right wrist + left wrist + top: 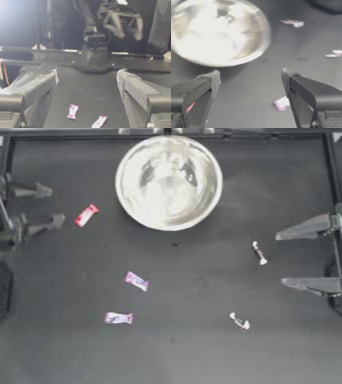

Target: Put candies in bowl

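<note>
A: Where do the candies lie?

B: All five on the tabletop (67,348), none in the bowl (130,203): red one (86,215) by the left tool (48,205), two purple (136,281) mid-left, two whitish twists (259,252) right.

A: How will they handle?

B: Probably light, crinkly, slippery. Pinch across the body, not the twisted ends.

A: Tools?

B: Left and right tool (290,259) both gape wide, holding nothing, at the edges.
</note>
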